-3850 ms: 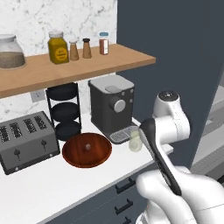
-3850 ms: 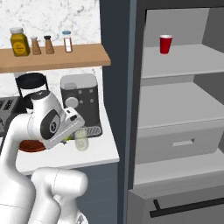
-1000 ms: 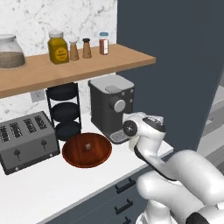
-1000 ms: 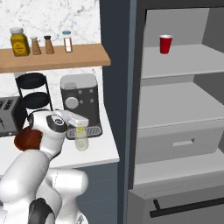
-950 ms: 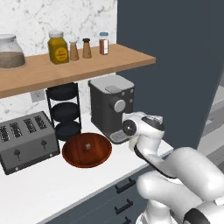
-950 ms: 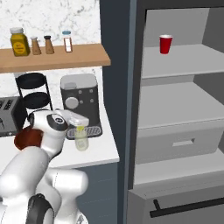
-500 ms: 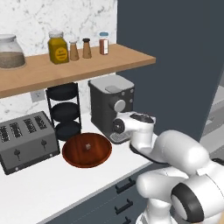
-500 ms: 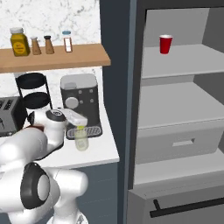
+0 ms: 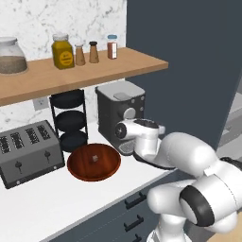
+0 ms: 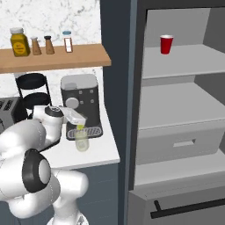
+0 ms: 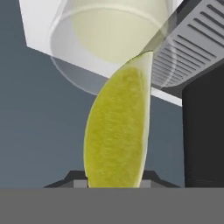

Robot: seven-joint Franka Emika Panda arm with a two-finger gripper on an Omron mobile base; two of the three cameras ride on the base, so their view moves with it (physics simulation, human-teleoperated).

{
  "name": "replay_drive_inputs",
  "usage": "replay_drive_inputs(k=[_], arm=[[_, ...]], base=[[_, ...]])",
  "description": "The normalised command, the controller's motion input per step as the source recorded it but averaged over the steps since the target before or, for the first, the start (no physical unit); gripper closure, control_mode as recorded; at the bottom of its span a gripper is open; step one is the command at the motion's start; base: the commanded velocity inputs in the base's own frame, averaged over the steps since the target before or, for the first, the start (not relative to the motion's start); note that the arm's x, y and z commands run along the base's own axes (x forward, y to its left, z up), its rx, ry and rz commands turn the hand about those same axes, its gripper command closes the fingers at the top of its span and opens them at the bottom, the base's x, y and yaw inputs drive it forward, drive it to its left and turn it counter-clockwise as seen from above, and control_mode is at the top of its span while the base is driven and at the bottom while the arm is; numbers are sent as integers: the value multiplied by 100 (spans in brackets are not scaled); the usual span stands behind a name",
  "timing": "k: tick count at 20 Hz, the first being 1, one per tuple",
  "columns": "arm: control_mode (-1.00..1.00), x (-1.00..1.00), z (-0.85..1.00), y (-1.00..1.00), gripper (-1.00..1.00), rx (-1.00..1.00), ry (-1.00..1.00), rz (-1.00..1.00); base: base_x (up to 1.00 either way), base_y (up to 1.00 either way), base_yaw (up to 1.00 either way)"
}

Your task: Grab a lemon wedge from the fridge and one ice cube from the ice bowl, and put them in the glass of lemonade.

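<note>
gripper [image 10: 79,124] pinching lemon wedge [image 11: 117,131], poised right above glass of lemonade [image 10: 81,139]; ice bowl [image 9: 93,162] at 9 o'clock, ice cube [image 9: 95,158] inside

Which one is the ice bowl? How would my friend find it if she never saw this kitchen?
Start at the white counter under the wooden shelf. Between the silver toaster and the dark coffee machine, in front of the black three-tier rack, sits the ice bowl. It is the only wide, shallow, reddish-brown wooden dish there, with one tiny pale ice cube inside.
</note>
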Motion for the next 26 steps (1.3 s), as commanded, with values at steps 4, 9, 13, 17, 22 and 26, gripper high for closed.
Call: replay_drive_inputs(k=[4,9,13,17,22,26], arm=[[-100,31,-14,0,100,0,2,-1],[-100,2,-18,0,100,-1,0,0],[-100,-22,-9,0,100,-2,0,0],[-100,-26,-18,0,100,-1,0,0],[-100,-5,-10,-9,100,-1,0,0],[-100,0,-9,-10,100,-1,0,0]], base=[[0,0,0],[0,0,0],[0,0,0],[0,0,0],[0,0,0],[0,0,0]])
